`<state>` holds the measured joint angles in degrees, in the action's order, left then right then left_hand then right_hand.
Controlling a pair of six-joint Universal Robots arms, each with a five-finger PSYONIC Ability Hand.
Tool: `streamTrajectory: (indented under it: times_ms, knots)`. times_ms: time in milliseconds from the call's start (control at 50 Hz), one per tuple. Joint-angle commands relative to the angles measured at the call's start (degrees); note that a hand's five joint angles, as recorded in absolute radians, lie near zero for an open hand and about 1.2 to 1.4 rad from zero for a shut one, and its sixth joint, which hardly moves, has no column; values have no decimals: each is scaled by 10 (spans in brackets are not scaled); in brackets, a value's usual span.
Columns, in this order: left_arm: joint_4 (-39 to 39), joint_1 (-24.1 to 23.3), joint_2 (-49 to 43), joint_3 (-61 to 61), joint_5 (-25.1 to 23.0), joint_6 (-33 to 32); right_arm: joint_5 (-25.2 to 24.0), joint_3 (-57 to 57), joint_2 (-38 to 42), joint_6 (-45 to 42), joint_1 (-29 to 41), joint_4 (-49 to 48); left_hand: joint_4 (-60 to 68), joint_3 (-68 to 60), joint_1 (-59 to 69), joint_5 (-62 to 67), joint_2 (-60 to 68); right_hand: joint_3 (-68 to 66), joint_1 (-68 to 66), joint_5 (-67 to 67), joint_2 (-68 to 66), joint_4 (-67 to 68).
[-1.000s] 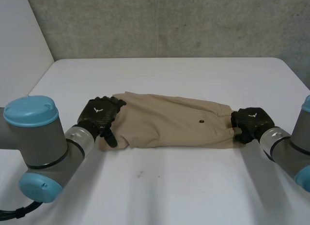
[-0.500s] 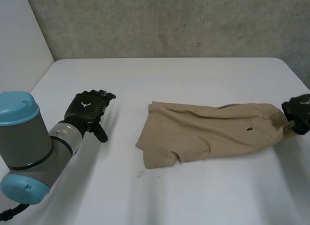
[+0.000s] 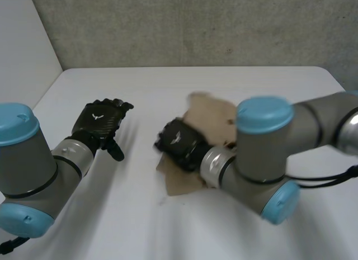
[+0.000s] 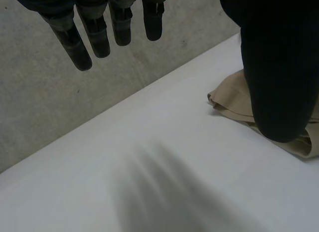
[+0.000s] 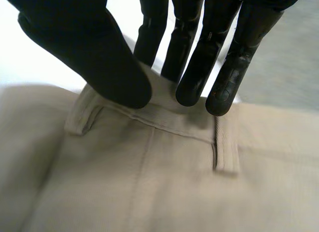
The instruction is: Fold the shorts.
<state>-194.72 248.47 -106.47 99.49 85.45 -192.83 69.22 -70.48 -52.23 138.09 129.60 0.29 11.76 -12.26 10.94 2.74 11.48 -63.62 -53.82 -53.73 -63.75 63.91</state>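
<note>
Right hand pinches shorts at waistband

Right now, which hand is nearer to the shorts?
Right. The right hand is on the shorts, pinching their waistband between thumb and fingers. The left hand is open over the table, off to the side and apart from the shorts.

The shorts are being folded over leftward on the table, near its middle. The right hand is moving over their left end, pinching the waistband between thumb and fingers, its arm crossing in front of them. The left hand is hovering well apart to their left, over bare table.
</note>
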Motion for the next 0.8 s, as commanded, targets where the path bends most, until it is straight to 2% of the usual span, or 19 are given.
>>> streamTrajectory:
  times_ms: [20,60,140,160,240,340,420,480,600,680,800]
  knots:
    - [0,4,2,-31,0,0,-44,-5,-1,45,16,-5,-18,23,-9,-27,-15,513,415,514,514,-516]
    - [3,2,1,-50,2,2,-37,1,-24,81,11,-11,-18,23,-9,-27,-15,536,438,537,537,-539]
    - [9,-11,-8,-112,2,16,18,6,-81,209,-42,-52,-17,22,-9,-27,-14,536,438,537,537,-539]
    - [10,-16,-11,-123,1,22,48,4,-102,257,-69,-69,-17,22,-9,-27,-14,536,438,537,537,-539]
    - [18,-52,-60,-189,2,66,87,0,-117,331,-104,-74,-10,15,-2,-20,-8,536,438,537,537,-539]
    - [44,-125,-158,-281,2,122,99,-6,-94,331,-122,-48,-4,9,5,-14,-1,536,438,537,537,-539]
    - [59,-159,-231,-334,6,142,100,-3,-53,328,-146,-4,-4,9,5,-14,-1,536,438,537,537,-539]
    - [66,-169,-267,-356,19,144,99,-2,-25,328,-153,19,-2,7,6,-12,1,536,438,537,537,-539]
    - [117,-172,-320,-375,77,135,91,-6,5,322,-160,27,-4,9,5,-14,-1,536,438,537,537,-539]
    - [150,-167,-331,-374,87,107,89,-7,18,294,-162,29,-5,10,3,-15,-3,536,438,537,537,-539]
    - [170,-156,-327,-357,88,50,100,-4,43,208,-163,48,-5,10,3,-15,-3,536,438,537,537,-539]
